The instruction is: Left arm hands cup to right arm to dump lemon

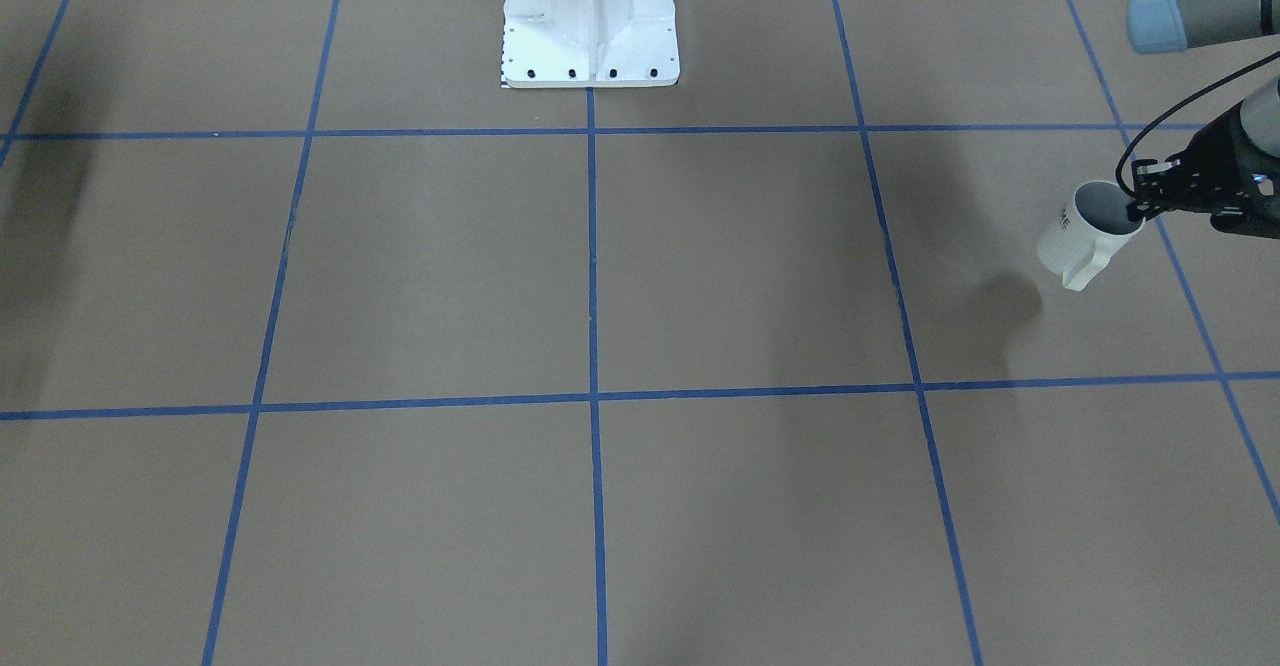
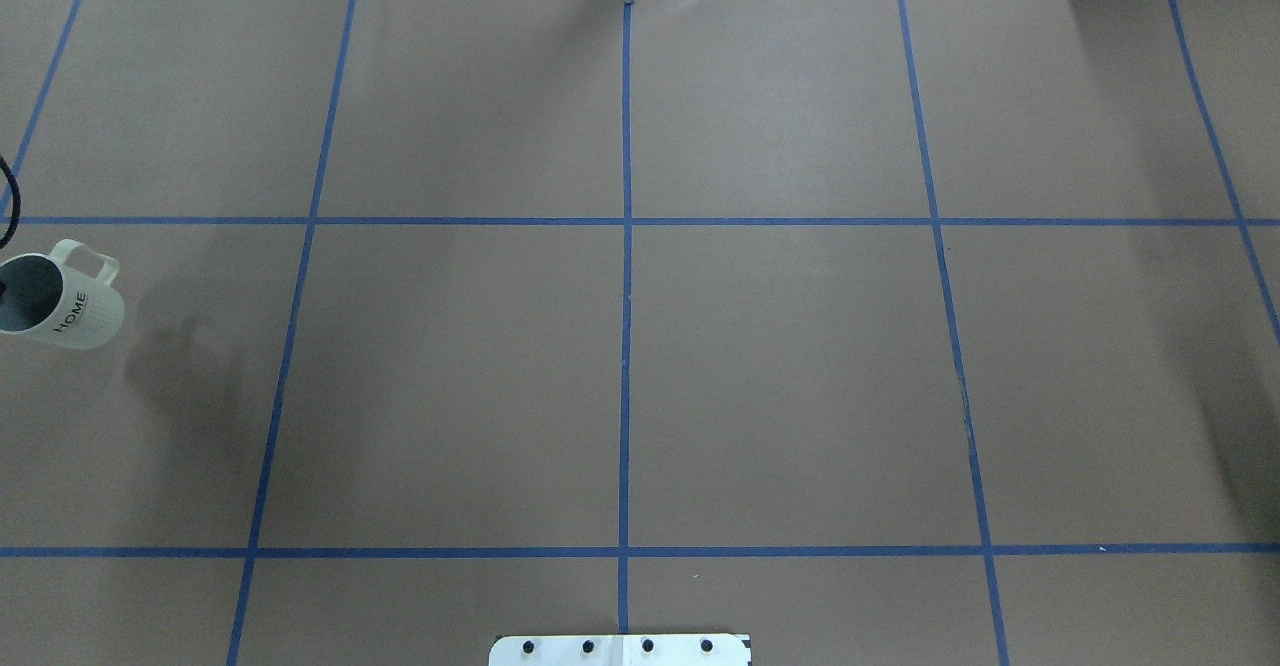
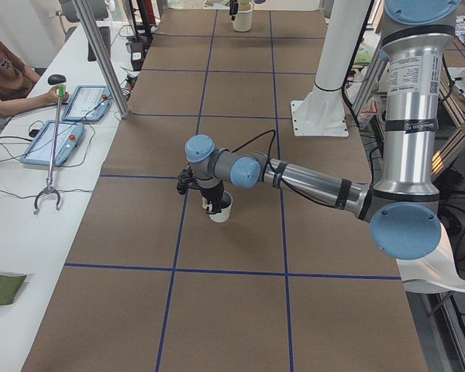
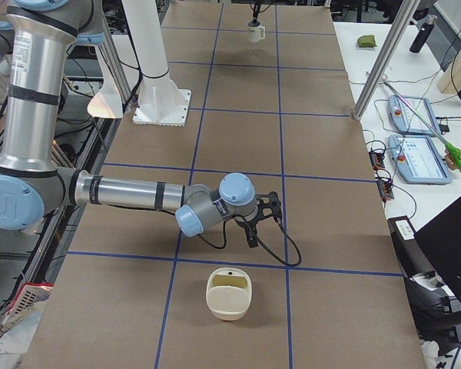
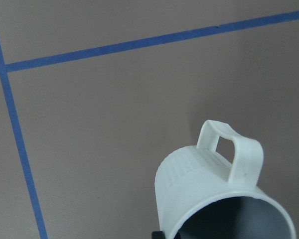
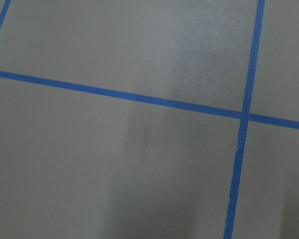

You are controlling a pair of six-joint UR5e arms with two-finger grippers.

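The cup [image 1: 1088, 238] is a cream-white mug with a grey inside and "HOME" lettered on its side. My left gripper [image 1: 1140, 210] is shut on its rim and holds it tilted above the table at the robot's far left. The cup also shows at the overhead view's left edge [image 2: 62, 298], in the exterior left view [image 3: 222, 208], and in the left wrist view [image 5: 214, 194] with its handle up. The lemon is not visible; the mug's inside looks dark. My right gripper [image 4: 251, 233] hangs low over the table; it shows clearly only in the exterior right view, and it is open.
The white robot base [image 1: 590, 26] stands at the table's middle rear. A cream container [image 4: 229, 294] sits on the table near the right gripper. Blue tape lines grid the brown table. A side table carries tablets [image 3: 81, 101], and a person sits beside it.
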